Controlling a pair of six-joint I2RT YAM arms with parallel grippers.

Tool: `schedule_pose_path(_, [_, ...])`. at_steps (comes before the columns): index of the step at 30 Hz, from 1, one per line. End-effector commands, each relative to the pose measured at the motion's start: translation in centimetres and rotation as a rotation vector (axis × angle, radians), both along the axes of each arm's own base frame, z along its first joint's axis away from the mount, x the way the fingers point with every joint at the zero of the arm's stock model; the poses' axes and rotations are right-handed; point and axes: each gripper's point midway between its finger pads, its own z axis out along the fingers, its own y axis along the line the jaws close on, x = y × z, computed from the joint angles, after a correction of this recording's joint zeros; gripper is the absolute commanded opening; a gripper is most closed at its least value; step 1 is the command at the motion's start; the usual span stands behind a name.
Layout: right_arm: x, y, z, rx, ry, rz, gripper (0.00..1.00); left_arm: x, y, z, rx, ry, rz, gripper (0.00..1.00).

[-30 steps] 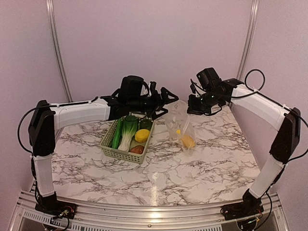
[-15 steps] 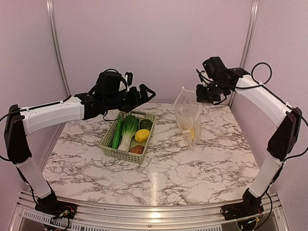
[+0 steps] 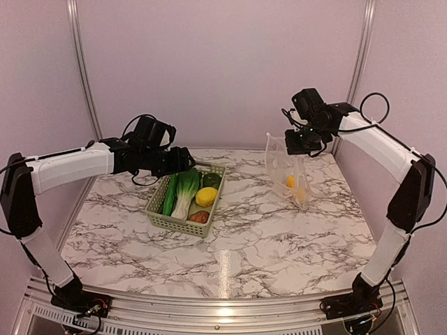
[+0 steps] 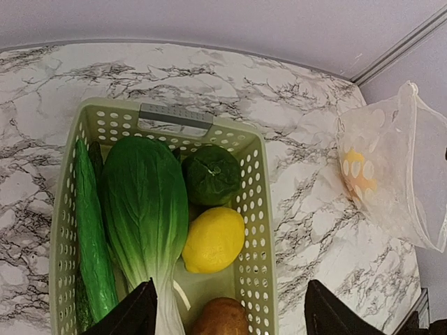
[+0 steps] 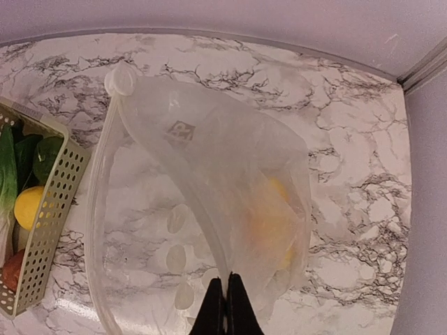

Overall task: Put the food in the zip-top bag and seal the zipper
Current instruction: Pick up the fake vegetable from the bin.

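Observation:
The clear polka-dotted zip-top bag (image 3: pixel 290 173) hangs from my right gripper (image 3: pixel 296 144), which is shut on its mouth edge (image 5: pixel 225 296). Its mouth gapes; the zipper strip (image 5: pixel 96 202) curves down the left rim. Orange-yellow fruit (image 5: pixel 274 222) lies at the bag's bottom, which touches the table. The remaining food sits in the pale green basket (image 3: pixel 173 222): a leafy green vegetable (image 4: pixel 143 202), a long cucumber (image 4: pixel 91 241), a dark green round piece (image 4: pixel 211 174), a lemon (image 4: pixel 214 239), a brown piece (image 4: pixel 220 317). My left gripper (image 3: pixel 183 159) hovers open over the basket (image 4: pixel 234 314), holding nothing.
The basket has a grey handle (image 4: pixel 174 116) on its far rim. Marble tabletop (image 3: pixel 279 237) spreads in front of the basket and the bag. The back wall and a metal corner post (image 3: pixel 360 63) stand close behind the right arm.
My left arm drew back from the bag to above the basket, its jaws narrowing a little. The right gripper lifted the bag and carried it right.

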Motion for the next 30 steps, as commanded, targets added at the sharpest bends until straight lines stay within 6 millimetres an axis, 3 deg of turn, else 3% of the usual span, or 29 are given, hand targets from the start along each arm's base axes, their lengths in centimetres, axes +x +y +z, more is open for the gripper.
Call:
schedule_pose_path(1, [0.0,3.8,-3.4,0.052,0.062,0.083,0.00,-0.3,0.3,-4.1,0.171,0.161,-0.030,0.73])
schedule_pose_path(5, [-0.8,6.9,-4.5,0.037,0.086,0.162,0.00,1.6,-0.1,-5.2,0.263,0.193,-0.024,0.70])
schedule_pose_path(10, [-1.7,9.2,-5.1,0.032,0.113,0.224,0.00,4.0,0.0,-7.1,0.314,0.221,0.011,0.69])
schedule_pose_path(22, [-2.9,9.5,-5.5,0.053,0.152,0.253,0.00,8.5,-0.4,-11.6,0.392,0.261,0.032,0.69])
schedule_pose_path(30, [-3.3,9.3,-5.6,0.059,0.164,0.249,0.00,9.0,0.1,-14.8,0.458,0.289,0.017,0.67])
